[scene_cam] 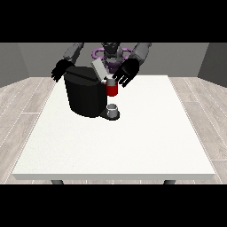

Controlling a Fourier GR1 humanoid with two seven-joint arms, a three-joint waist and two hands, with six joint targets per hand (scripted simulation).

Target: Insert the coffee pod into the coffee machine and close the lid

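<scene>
At the white surface (111, 146), my hand at the view's left (60, 70) hangs with fingers spread beside the black coffee machine (84, 93), lid (99, 68) raised; the hand at the view's right (126, 73), fingers relaxed, hovers above the coffee pod (111, 90).

The coffee machine (84, 95) looks like smooth black plastic. Its lid (99, 69) looks like grey metal. The table (133, 142) is white and matt.
</scene>
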